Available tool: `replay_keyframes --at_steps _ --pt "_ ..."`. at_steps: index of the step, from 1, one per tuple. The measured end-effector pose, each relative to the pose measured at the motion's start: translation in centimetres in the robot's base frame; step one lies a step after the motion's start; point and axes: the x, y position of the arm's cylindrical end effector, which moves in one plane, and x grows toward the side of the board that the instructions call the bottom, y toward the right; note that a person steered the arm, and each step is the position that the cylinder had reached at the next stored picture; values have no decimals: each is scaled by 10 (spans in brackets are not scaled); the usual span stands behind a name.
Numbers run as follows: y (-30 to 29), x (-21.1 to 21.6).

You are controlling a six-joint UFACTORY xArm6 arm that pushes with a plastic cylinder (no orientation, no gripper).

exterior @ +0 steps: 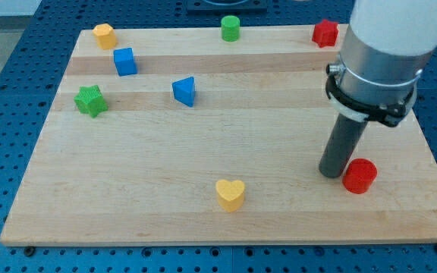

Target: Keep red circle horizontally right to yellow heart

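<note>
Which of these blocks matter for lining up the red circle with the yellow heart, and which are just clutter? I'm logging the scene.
In the job: red circle; yellow heart; my tip, just left of the red circle.

Lying about: red star, green cylinder, yellow block, blue cube, blue triangle, green star.

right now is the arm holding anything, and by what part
Nothing is held: the arm ends in a plain rod. My tip stands on the board, just at the view's left of the red circle, close against its side, perhaps touching.
</note>
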Motion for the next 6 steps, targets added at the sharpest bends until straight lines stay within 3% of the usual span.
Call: replay_keyframes --at_steps 1,6 --pt "4 -6" --pt "47 42"
